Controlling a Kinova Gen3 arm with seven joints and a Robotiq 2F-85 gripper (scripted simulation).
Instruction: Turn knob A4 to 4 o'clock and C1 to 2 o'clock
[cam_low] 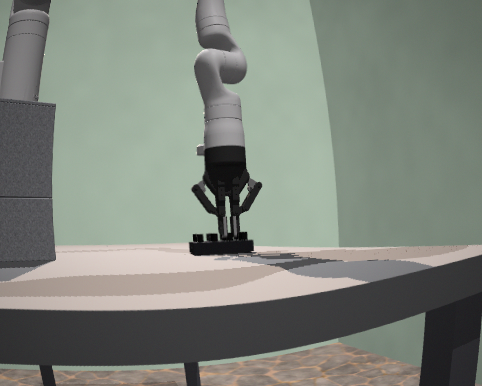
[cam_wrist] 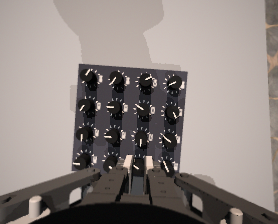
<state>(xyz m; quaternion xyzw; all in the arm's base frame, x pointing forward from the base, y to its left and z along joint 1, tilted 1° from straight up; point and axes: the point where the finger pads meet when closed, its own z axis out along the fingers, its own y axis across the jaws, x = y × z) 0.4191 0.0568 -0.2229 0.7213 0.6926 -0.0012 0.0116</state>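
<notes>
The dark knob box (cam_low: 221, 246) (cam_wrist: 131, 68) stands on the table (cam_low: 150, 285), with four rows of four black knobs with white lines. In the wrist view the printed names lie to the right of each knob, so row A is the left column and knob 1 is at the bottom. My gripper (cam_low: 229, 233) (cam_wrist: 138, 165) points straight down and is shut on knob C1 (cam_wrist: 137, 167), third from the left in the bottom row. The fingers hide most of its line. Knob A4 (cam_wrist: 88, 75) is at the top left, its line pointing up and right in the picture.
A grey block pedestal (cam_low: 25, 180) with the arm's base column (cam_low: 22, 50) stands at the table's left rear. The table's curved front edge (cam_low: 250, 325) runs across the exterior view. In the wrist view, the table edge shows at the far right (cam_wrist: 272, 75).
</notes>
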